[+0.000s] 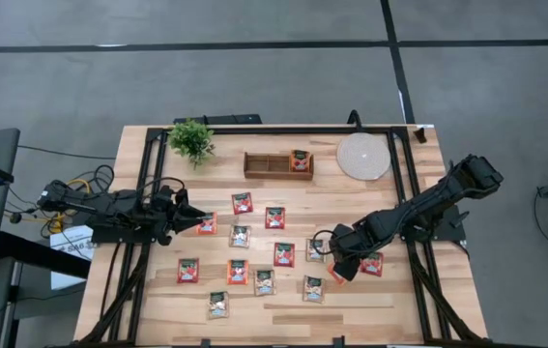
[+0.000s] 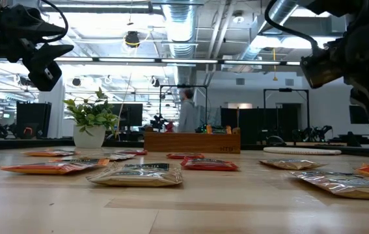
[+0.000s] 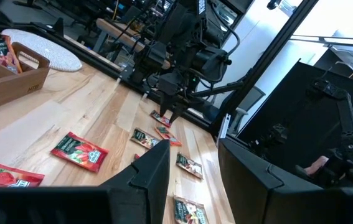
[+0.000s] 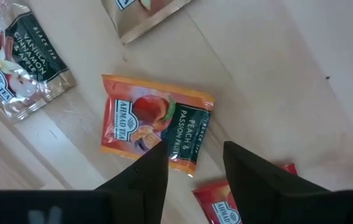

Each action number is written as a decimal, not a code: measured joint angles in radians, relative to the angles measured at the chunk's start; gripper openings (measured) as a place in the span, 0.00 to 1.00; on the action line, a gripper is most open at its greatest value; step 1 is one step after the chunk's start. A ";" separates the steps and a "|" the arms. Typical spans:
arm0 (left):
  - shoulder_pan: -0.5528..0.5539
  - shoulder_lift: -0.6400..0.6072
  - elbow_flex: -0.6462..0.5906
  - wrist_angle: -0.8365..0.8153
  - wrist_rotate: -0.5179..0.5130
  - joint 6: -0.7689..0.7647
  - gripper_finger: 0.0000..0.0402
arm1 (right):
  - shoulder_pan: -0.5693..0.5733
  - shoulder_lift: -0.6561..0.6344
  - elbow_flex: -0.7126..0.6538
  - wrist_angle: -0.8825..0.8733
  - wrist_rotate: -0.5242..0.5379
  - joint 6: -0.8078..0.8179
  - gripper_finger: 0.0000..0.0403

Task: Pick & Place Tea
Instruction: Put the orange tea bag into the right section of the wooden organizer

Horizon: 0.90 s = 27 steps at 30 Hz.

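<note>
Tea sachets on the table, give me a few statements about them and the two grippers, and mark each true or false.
1. The right gripper hangs open over an orange sachet. True.
2. The wooden tray is empty. False: one sachet sits in its end compartment nearest the round disc.
3. The left gripper holds a sachet. False: its fingers are open and empty.
4. The plant stands near the table's far left corner. True.
</note>
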State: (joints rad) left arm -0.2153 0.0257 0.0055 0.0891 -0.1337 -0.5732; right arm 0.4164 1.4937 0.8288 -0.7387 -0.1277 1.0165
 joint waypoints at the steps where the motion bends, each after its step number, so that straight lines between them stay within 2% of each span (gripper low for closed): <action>1: 0.000 0.000 0.000 0.000 0.000 0.000 0.32 | 0.000 0.000 0.000 0.000 0.000 0.000 0.36; 13: 0.000 0.000 0.000 0.000 0.000 0.000 0.32 | 0.002 0.002 0.000 0.007 -0.001 -0.002 0.36; 21: 0.000 0.000 0.000 0.002 0.000 0.002 0.32 | 0.009 0.148 0.003 0.044 -0.030 -0.003 0.39; 27: 0.000 0.000 0.000 0.003 0.000 0.002 0.32 | 0.008 0.186 0.007 0.043 -0.034 -0.002 0.37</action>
State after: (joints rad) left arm -0.2155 0.0254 0.0055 0.0921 -0.1341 -0.5716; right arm 0.4240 1.6797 0.8360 -0.6961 -0.1615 1.0142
